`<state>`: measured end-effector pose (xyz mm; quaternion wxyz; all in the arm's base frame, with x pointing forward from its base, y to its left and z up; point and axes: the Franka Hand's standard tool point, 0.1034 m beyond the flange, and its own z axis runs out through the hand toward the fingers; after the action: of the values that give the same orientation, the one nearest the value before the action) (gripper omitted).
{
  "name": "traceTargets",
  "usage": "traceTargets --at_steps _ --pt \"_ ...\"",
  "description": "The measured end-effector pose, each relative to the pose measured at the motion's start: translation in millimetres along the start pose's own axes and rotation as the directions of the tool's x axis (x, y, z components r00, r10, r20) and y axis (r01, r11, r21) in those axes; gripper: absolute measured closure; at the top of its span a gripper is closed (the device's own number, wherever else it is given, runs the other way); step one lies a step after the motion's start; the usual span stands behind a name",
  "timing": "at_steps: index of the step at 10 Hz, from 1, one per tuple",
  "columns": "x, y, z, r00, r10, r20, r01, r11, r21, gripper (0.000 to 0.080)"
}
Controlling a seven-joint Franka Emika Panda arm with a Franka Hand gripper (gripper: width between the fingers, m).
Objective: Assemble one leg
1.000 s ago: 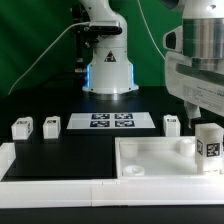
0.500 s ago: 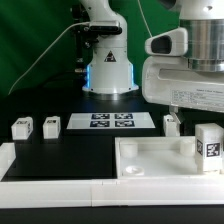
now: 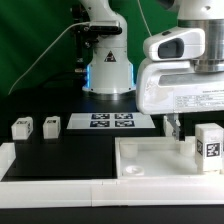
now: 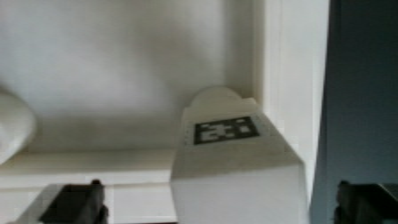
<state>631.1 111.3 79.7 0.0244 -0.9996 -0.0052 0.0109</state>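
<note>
A leg [image 3: 209, 142], a small white block with a black-and-white tag, stands upright on the large flat white square part [image 3: 150, 160] near its right edge in the exterior view. My gripper [image 3: 178, 128] hangs just behind and above that leg; its body hides most of the fingers. In the wrist view the same leg [image 4: 231, 160] shows its tag. It lies between my two dark fingertips [image 4: 75, 203], with a gap on each side. The gripper [image 4: 221, 205] is open and holds nothing. Two more legs [image 3: 21, 128] [image 3: 51, 125] lie on the black table at the exterior view's left.
The marker board [image 3: 112, 122] lies flat at the back centre, in front of the arm's base [image 3: 108, 70]. A long white ledge [image 3: 50, 168] runs along the front. A dark strip of table [image 4: 365, 90] borders the square part in the wrist view.
My gripper has moved toward the exterior view's left, now covering the small leg behind the square part. The standing leg has not moved.
</note>
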Motion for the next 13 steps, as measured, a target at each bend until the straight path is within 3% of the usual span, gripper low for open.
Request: traceTargets --at_steps 3,7,9,13 --pt "1.0 5.3 -0.3 0.950 -0.313 0.001 0.313 0.950 -0.010 0.0150" --pt "1.1 5.4 -0.3 0.944 -0.330 0.001 0.330 0.944 -0.010 0.0162" --pt "1.0 5.3 -0.3 0.944 -0.330 0.001 0.330 0.944 -0.009 0.0512" --pt "0.9 5.0 -0.2 0.971 -0.241 0.000 0.241 0.971 -0.007 0.0508"
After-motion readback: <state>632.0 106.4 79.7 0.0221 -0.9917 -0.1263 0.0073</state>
